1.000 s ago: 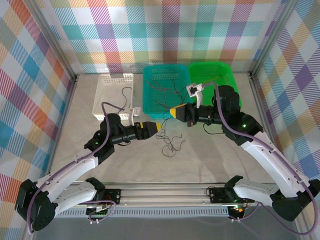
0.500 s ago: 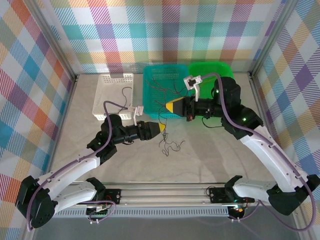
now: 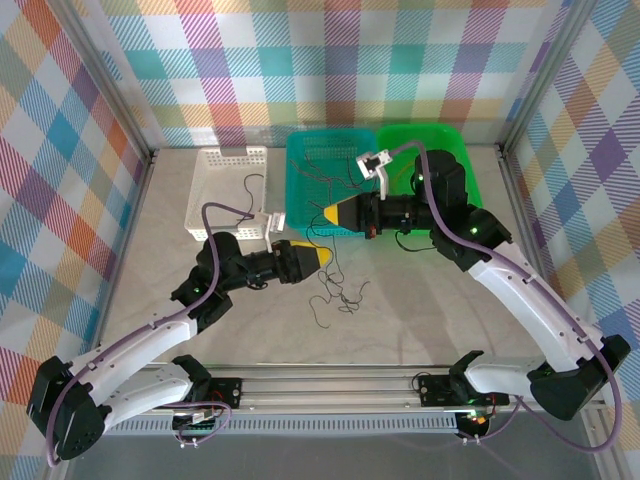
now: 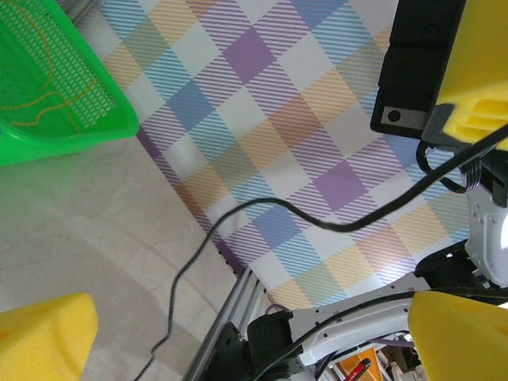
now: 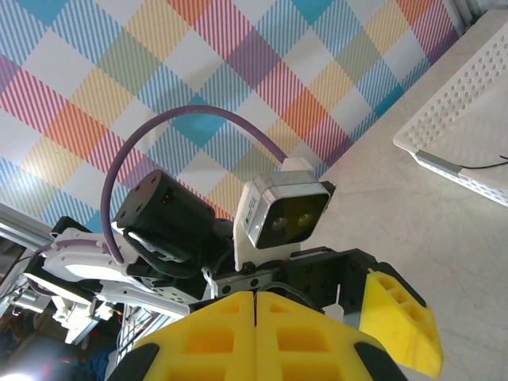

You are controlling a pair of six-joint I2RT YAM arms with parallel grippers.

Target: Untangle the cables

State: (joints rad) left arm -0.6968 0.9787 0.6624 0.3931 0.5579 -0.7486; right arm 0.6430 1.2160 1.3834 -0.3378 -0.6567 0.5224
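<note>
Just in front of the teal basket (image 3: 293,190), on the table (image 3: 430,310), lies a loose snarl of cables (image 3: 340,295). One dark strand (image 4: 262,205) rises from it to the right gripper (image 3: 328,213), which hangs over the basket's near rim.

The main risk, as I judge it, is that pulling this strand will drag the whole snarl up or draw its knot tighter instead of freeing one wire. The strand is very thin, so it could also slide out of the clenched tips under any tug. Being so close to the teal basket, it may catch on the rim or hook the other thin wires lying inside. If the left gripper (image 3: 322,257), just in front of the basket's near left corner, closes a little off line, it will pinch air or grab a second wire along with the first.

The right gripper's yellow fingers (image 5: 254,333) are pressed flat together, and the left wrist view shows the dark strand running out from under them, so it appears to be grasping that strand. The left gripper's fingers (image 4: 44,337) stand wide apart and released. The strand crosses the gap between them without touching either.

More wires rest in the white basket (image 3: 205,205) left of the teal one, and an orange one in the green basket (image 3: 455,140) on its right.
</note>
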